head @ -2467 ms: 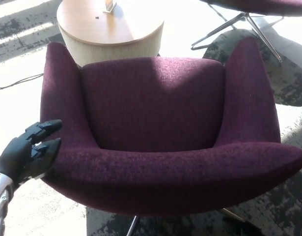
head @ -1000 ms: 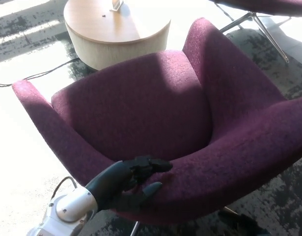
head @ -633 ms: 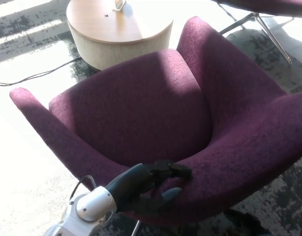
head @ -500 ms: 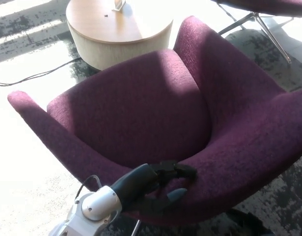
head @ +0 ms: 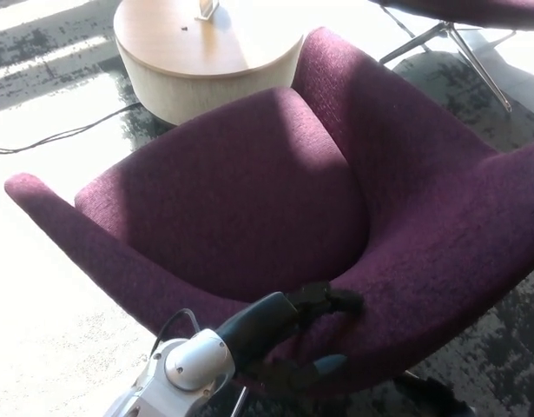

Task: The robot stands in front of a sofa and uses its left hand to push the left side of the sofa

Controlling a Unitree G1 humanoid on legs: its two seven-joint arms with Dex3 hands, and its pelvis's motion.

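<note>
A dark purple upholstered sofa chair [head: 249, 191] fills the middle of the head view, turned so its seat opening faces the upper left. My left hand [head: 293, 334] comes in from the bottom left on a silver-and-black forearm. Its black fingers [head: 336, 301] are spread and curl over the chair's near padded rim, with the thumb [head: 314, 369] below the edge. It holds nothing. My right hand does not show.
A round wooden side table [head: 193, 52] stands behind the chair at the top. A second chair's metal legs [head: 458, 43] are at the top right. A black cable [head: 58, 135] runs over the bright floor on the left. Dark patterned carpet lies to the right.
The chair has swung further, its near rim moving right. My left hand has travelled right along with it, from the chair's left corner to the lower middle.
</note>
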